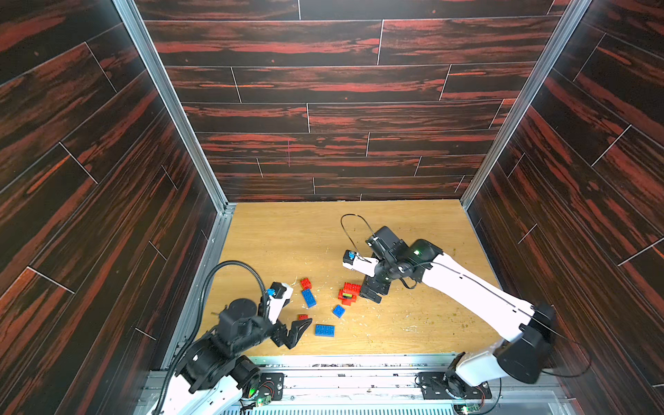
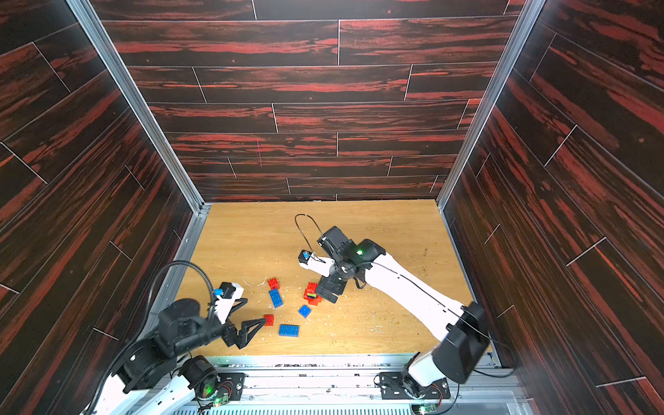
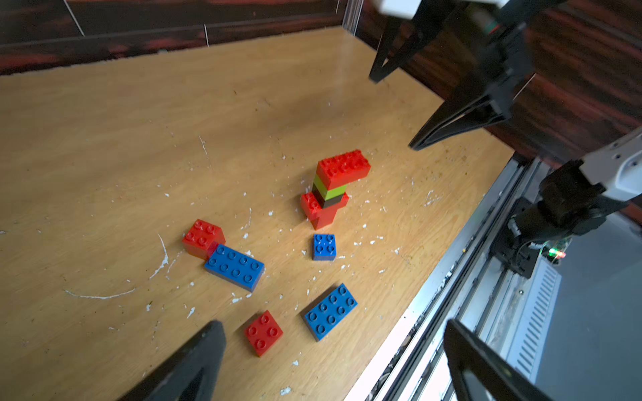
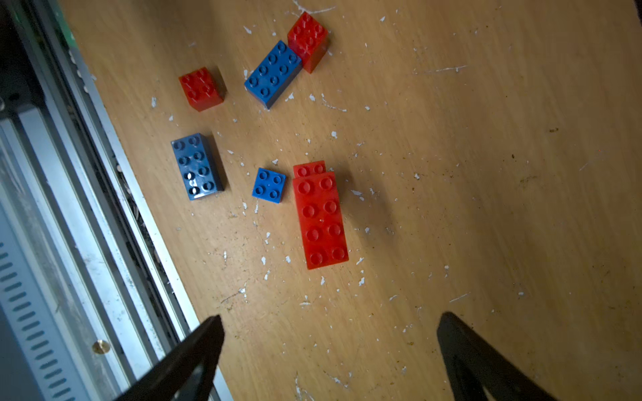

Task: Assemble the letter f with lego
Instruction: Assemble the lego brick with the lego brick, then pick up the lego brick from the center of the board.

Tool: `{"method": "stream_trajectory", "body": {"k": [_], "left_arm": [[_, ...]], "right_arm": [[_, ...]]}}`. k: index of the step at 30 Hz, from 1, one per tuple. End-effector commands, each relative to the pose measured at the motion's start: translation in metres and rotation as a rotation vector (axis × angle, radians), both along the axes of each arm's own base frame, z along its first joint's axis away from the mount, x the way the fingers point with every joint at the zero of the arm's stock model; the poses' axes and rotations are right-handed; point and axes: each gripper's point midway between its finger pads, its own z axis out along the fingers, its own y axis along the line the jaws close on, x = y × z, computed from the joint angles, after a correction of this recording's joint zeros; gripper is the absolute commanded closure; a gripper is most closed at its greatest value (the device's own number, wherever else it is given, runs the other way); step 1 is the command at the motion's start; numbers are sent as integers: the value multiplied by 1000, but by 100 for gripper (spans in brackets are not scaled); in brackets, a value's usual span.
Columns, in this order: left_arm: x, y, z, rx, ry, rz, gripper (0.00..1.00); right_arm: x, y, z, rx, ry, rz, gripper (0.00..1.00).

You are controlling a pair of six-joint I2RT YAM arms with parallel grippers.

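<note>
The lego stack (image 1: 347,293) (image 2: 312,293) stands mid-table: a red oblong brick (image 3: 344,168) (image 4: 321,222) tops a lime green one (image 3: 330,190), a black one (image 3: 331,201) and red bricks below. Loose lego lies around it: a red square (image 3: 203,236) touching a blue oblong (image 3: 234,266), a blue square (image 3: 324,245), another blue oblong (image 3: 330,310) and a red square (image 3: 263,332). My right gripper (image 4: 331,319) (image 3: 394,111) (image 2: 330,293) hangs open just right of the stack, holding nothing. My left gripper (image 3: 333,326) (image 2: 256,311) is open near the front, its fingers high above the table with no brick between them.
White flecks and scratches are scattered over the wooden table (image 1: 413,233). A metal rail (image 1: 341,359) runs along the front edge. Dark wood-pattern walls (image 1: 323,107) enclose the back and both sides. Behind the bricks the far half of the table is bare wood.
</note>
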Motion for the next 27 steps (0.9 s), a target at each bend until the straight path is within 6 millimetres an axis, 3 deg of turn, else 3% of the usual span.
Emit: {"method": "stream_trajectory", "body": {"k": [1,7,16,21,27], "left_arm": [[2,-2,15,53,-45,-42,0],[21,1,27,171,-82,-26,0],[62,-35,41,61,-174,-8,0],[77,-55,20,140,-254,-10,0],[88,-72,-22,175,-268,-8,0]], "right_arm": [[-5,3,15,123,-7,-62,2],[-28,-13,12,222,20,-142,2],[-59,-28,12,419,-13,-197,2],[-70,-31,16,522,-52,-203,2],[-81,-38,11,576,-56,-221,2]]}}
